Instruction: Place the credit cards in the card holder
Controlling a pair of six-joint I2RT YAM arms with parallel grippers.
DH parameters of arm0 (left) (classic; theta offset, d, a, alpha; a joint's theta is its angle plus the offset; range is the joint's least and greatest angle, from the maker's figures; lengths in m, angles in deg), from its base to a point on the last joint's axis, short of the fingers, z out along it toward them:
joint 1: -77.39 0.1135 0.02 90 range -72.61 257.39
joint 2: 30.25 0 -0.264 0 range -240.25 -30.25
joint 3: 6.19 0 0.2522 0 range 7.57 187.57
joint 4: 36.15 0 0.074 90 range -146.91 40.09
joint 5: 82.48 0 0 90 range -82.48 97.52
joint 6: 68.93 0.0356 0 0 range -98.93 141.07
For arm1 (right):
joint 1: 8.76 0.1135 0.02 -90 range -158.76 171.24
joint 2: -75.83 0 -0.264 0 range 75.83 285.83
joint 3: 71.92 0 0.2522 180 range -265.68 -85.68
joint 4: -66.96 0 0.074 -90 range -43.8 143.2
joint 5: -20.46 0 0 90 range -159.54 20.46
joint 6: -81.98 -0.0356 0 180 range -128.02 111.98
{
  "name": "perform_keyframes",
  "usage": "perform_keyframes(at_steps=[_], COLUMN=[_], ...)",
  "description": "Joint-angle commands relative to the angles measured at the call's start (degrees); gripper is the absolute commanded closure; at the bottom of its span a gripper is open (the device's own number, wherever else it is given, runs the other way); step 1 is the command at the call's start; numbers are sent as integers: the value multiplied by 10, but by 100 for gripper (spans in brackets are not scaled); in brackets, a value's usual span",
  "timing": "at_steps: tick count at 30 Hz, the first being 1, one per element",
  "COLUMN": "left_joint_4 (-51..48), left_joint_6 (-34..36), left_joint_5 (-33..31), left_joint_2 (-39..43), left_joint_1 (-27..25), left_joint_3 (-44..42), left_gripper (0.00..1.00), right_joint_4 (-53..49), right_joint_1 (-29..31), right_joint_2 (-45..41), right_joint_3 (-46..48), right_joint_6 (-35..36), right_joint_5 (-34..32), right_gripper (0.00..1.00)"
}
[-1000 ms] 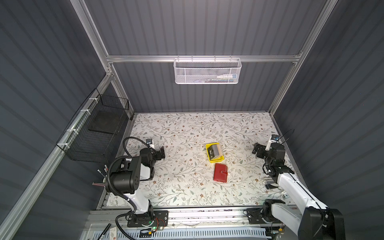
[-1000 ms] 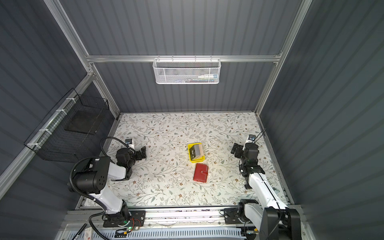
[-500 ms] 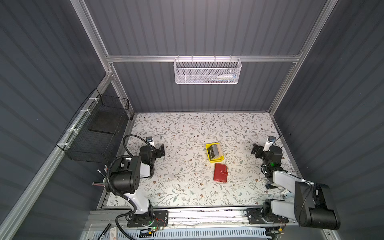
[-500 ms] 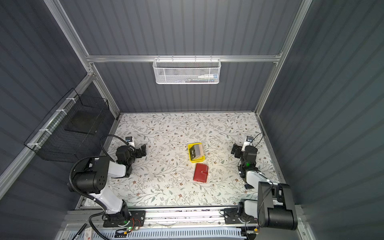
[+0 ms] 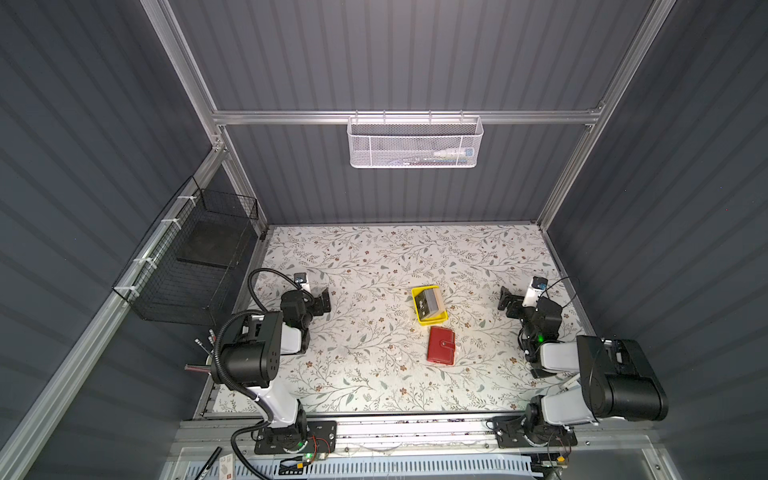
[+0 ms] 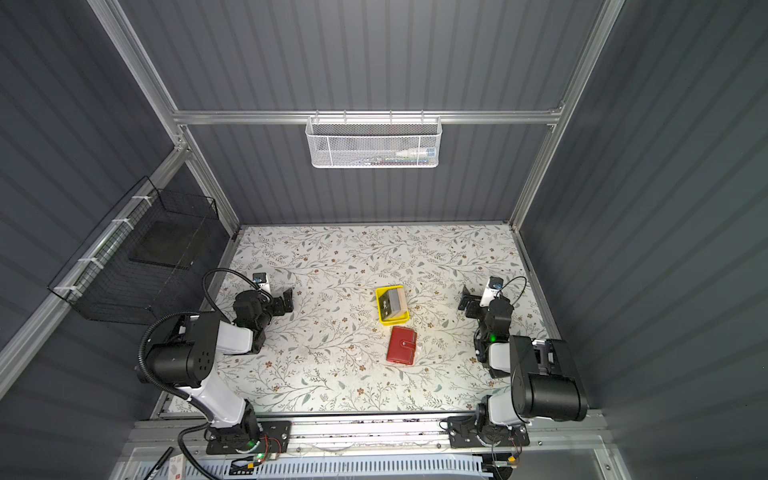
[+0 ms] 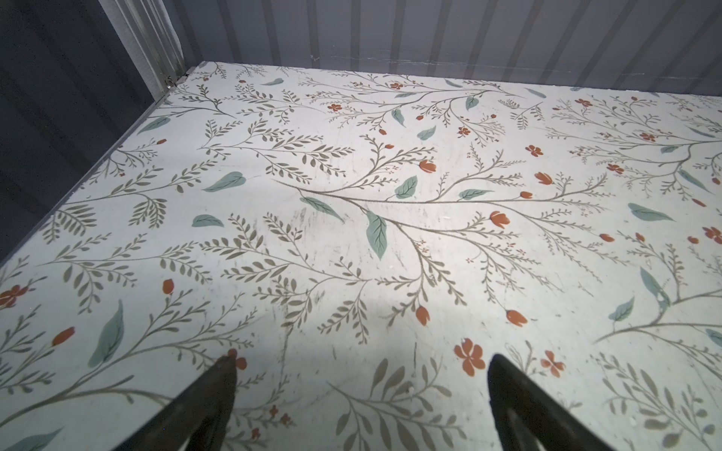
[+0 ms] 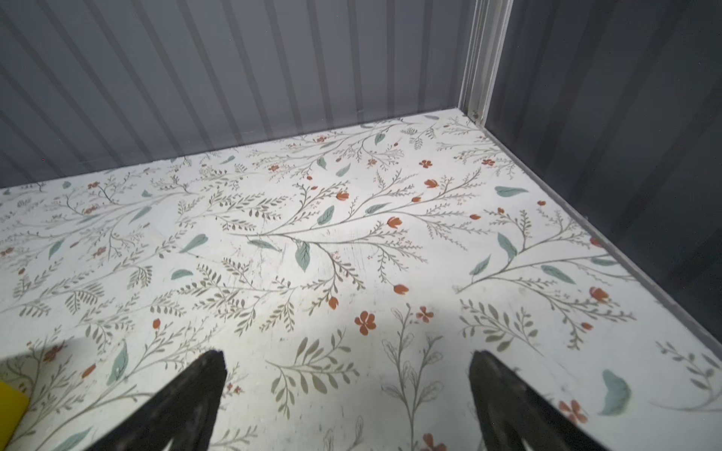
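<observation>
Left tool point(image 7: 361, 361) and right tool point(image 8: 347, 359), both spread wide and empty, flank the worktop point(image 5: 374, 257); the credit cards point(image 5: 430, 304) sit in a yellow tray point(image 5: 434, 321) at centre, the snapped-shut card holder point(image 5: 441, 351) just nearer, so unsnapping its strap should likely come first.

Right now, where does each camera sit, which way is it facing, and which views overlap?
Both top views: high over the arms' bases, looking down on the whole table; both arms, left hand, right hand, credit cards in yellow tray, card holder.
Left wrist: on that arm, facing the far left corner; open fingertips show.
Right wrist: on that arm, facing the far right corner; open fingertips, tray corner.
Shared: the tray, top and right wrist views.
</observation>
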Motion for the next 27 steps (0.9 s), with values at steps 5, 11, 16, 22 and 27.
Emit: perform_keyframes(at_steps=[5, 11, 16, 22, 27], left_joint_4=[-6, -5, -5, -5, -6], left_joint_6=[13, 12, 12, 13, 13], left_joint_5=[-7, -7, -7, -7, -7], left_joint_2=[-4, -4, -4, -4, -4], left_joint_1=[-3, -3, -4, -3, -3], left_joint_3=[10, 10, 11, 10, 10], left_gripper=[0, 0, 0, 0, 0], right_joint_4=[16, 37, 4, -1, 27], right_joint_1=[0, -4, -5, -5, -4], right_joint_2=[-1, 2, 1, 3, 2], right_joint_3=[-11, -4, -21, -25, -9], right_joint_6=[-10, 50, 51, 51, 50], right_joint_5=[-14, 157, 178, 178, 178], right_gripper=[1, 1, 1, 1, 1])
